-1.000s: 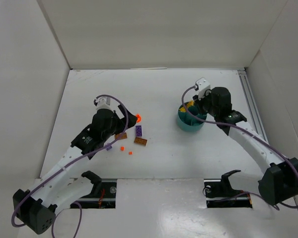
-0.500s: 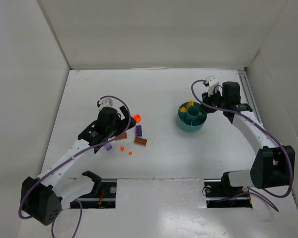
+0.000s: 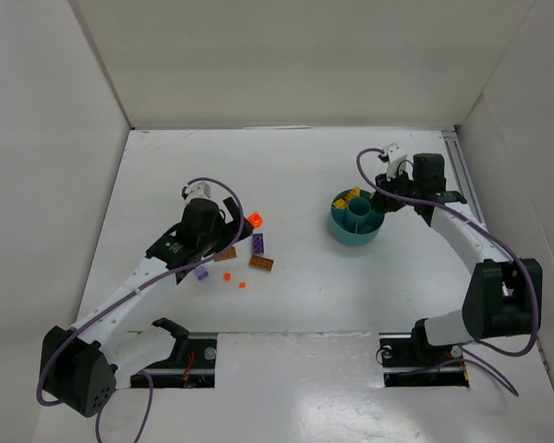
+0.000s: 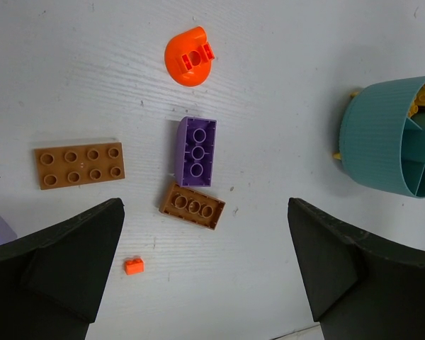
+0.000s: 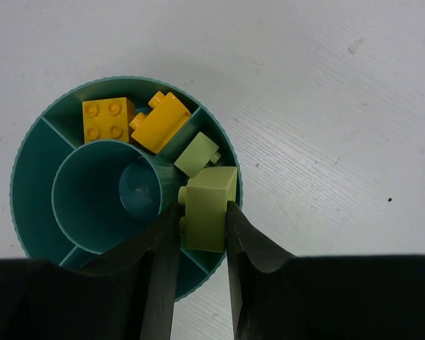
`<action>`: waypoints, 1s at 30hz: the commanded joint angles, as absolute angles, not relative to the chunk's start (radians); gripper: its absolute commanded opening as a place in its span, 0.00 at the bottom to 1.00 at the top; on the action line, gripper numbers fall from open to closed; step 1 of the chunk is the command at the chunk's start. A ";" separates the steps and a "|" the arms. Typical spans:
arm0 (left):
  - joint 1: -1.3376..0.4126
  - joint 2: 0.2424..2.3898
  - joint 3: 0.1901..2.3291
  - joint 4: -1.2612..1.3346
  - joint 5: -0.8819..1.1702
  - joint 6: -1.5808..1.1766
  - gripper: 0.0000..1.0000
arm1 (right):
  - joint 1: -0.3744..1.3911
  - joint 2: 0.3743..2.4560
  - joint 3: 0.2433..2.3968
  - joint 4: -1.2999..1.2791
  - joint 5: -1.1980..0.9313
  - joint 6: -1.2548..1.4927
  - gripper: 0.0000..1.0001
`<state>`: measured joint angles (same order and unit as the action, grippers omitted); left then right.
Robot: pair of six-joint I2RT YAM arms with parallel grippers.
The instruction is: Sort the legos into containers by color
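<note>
The round teal tub (image 3: 355, 226) stands right of centre, divided into wedge containers around a central cup (image 5: 103, 188). My right gripper (image 5: 200, 212) is shut on a lime green lego (image 5: 209, 209) and hangs over the tub's right rim (image 5: 237, 185). Under it, one wedge holds another lime green lego (image 5: 197, 154); the wedge beside it holds two yellow legos (image 5: 108, 118). My left gripper (image 4: 205, 212) is open above loose legos: a brown plate (image 4: 79, 164), a purple brick (image 4: 196, 151), a brown three-stud brick (image 4: 192, 206), a tiny orange brick (image 4: 134, 265) and an orange rounded piece (image 4: 190, 57).
A lilac brick (image 3: 201, 273) lies by the left arm, and another tiny orange brick (image 3: 242, 285) lies near the front. White walls enclose the table on three sides. A rail (image 3: 463, 175) runs along the right edge behind the right arm.
The right arm moved down a little at the tub's right rim, still holding the green lego. The left gripper moved down slightly and stayed open.
</note>
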<state>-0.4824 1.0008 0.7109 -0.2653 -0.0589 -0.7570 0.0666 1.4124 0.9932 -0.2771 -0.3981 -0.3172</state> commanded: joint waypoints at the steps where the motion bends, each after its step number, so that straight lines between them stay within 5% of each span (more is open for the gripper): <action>1: -0.479 0.996 0.706 -0.236 -0.054 -0.733 1.00 | 0.063 1.414 0.999 -0.233 -0.446 -0.307 0.20; 16: -0.479 0.986 0.696 -0.245 -0.032 -0.733 1.00 | 0.054 1.385 0.999 -0.253 -0.446 -0.307 0.57; 25: -0.479 0.956 0.696 -0.268 -0.046 -0.756 1.00 | 0.044 1.257 0.967 -0.264 -0.436 -0.316 0.61; 30: -0.479 0.968 0.696 -0.278 -0.100 -0.775 1.00 | 0.044 1.115 0.914 -0.255 -0.426 -0.334 0.91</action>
